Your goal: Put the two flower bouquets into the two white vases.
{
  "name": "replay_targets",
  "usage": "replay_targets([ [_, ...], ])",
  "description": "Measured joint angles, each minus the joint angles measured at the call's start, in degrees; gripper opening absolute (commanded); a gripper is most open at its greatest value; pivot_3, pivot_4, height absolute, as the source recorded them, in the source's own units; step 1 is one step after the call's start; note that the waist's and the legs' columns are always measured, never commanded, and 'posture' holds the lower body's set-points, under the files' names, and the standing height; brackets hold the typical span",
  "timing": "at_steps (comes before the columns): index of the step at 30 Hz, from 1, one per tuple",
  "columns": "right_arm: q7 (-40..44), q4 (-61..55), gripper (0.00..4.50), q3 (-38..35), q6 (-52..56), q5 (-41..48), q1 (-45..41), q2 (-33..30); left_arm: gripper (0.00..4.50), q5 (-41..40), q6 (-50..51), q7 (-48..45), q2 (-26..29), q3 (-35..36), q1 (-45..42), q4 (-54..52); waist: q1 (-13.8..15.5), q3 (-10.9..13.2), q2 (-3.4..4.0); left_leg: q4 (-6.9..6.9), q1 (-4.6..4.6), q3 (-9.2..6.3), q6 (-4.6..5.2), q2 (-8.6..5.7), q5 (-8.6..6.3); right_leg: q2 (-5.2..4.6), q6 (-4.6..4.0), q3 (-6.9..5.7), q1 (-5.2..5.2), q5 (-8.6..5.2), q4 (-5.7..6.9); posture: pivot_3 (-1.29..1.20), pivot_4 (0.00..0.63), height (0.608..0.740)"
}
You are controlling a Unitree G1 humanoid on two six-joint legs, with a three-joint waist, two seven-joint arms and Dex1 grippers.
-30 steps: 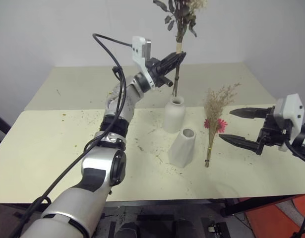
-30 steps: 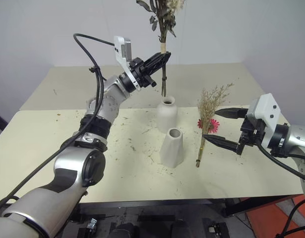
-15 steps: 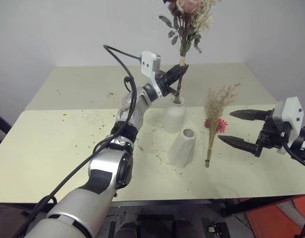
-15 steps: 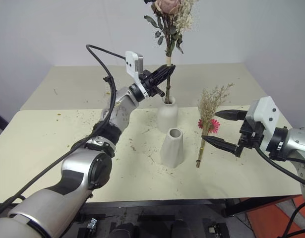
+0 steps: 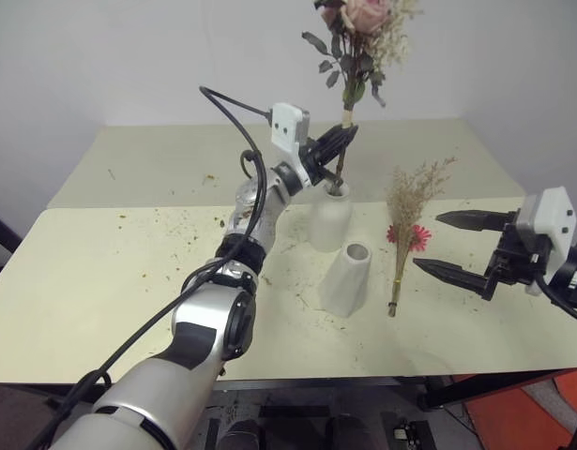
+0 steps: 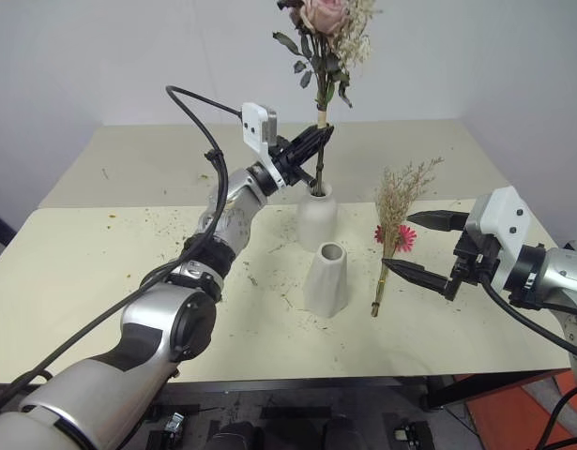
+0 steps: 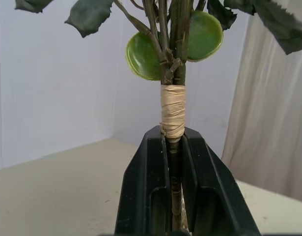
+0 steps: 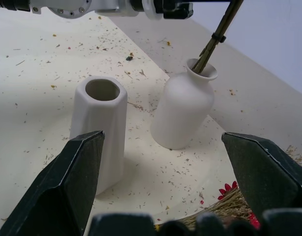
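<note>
Left wrist view has the left pincer (image 7: 174, 147) clamped on the stem of the rose bunch (image 7: 173, 113), its two black fingers (image 7: 146, 187) pressed to either side just under a band of pale tape (round green leaves spread right above that band); from the head views the same pincer (image 5: 342, 137) holds the stem upright, the pink blooms (image 5: 363, 14) high over it, the stem's lower end inside the mouth of the rounded bottle vase (image 5: 330, 217); just in front of that vase stands the cone-shaped vase (image 5: 346, 278), its mouth open; beside it, toward the robot's right, the beige feathery bundle with the red-pink daisy (image 5: 405, 234) lies flat on the counter (image 5: 100, 281); the right pincer (image 5: 457, 246) hovers just beyond that bundle, its fingers spread wide apart with nothing between them, pointing toward the vases; dry flecks of plant litter (image 5: 185, 220) are scattered over the counter around the vases.
</note>
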Motion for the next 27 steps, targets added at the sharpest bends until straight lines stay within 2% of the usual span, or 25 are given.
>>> replay_targets([
  [5, 0.0, 0.0, 4.50, 0.0, 0.0, 0.0, 0.0, 0.0, 0.11, 1.1, -0.2, 0.1, -0.2, -0.8, 1.8, 1.3, 0.0, 0.0, 0.00, 0.00, 0.00, 0.00, 0.00, 0.00, 0.00, 0.00, 0.00, 0.00, 0.00, 0.00, 0.00, 0.00, 0.150, 0.740],
  [13, 0.0, 0.1, 4.50, 0.0, 0.0, 0.0, -0.1, 0.3, 2.72, 2.6, 1.9, -0.4, 0.4, -2.2, 3.6, 0.2, -0.1, 0.0, 0.00, 0.00, 0.01, 0.00, 0.01, 0.00, 0.00, 0.00, 0.00, 0.00, 0.00, 0.00, 0.02, 0.00, 0.150, 0.740],
  [18, 0.1, 0.6, 4.50, 0.6, 0.0, -0.1, -1.2, 0.3, 4.34, 2.9, 5.9, -1.9, 2.7, -3.9, 6.5, -6.5, -0.2, 0.0, 0.02, 0.00, 0.03, 0.00, 0.00, 0.01, 0.00, 0.01, 0.00, 0.02, 0.00, 0.00, 0.03, 0.00, 0.150, 0.740],
  [19, 0.2, 1.0, 4.50, 0.9, 0.0, -0.1, -1.5, 0.3, 4.47, 2.9, 7.4, -2.4, 3.7, -4.4, 7.6, -8.9, -0.2, 0.0, 0.03, 0.00, 0.04, -0.01, 0.00, 0.02, 0.00, 0.02, 0.00, 0.02, 0.00, 0.00, 0.03, 0.00, 0.150, 0.740],
  [23, 0.3, 2.4, 4.50, 1.8, 0.0, -0.2, -2.8, 0.3, 4.47, 2.9, 15.2, -5.3, 9.3, -7.1, 14.3, -20.6, -0.5, -0.1, 0.18, -0.01, 0.05, -0.02, 0.01, 0.08, 0.00, 0.08, -0.01, 0.05, -0.01, 0.00, 0.08, 0.00, 0.150, 0.740],
  [27, -0.2, 4.0, 4.50, 3.9, 1.2, -1.0, -4.0, 0.1, 4.47, 0.4, 26.0, -11.5, 17.9, -8.8, 21.7, -35.0, -0.5, -0.1, 0.20, 0.00, 0.04, -0.02, 0.01, 0.14, 0.00, 0.12, -0.01, 0.05, -0.02, 0.01, 0.11, 0.00, 0.150, 0.740],
])
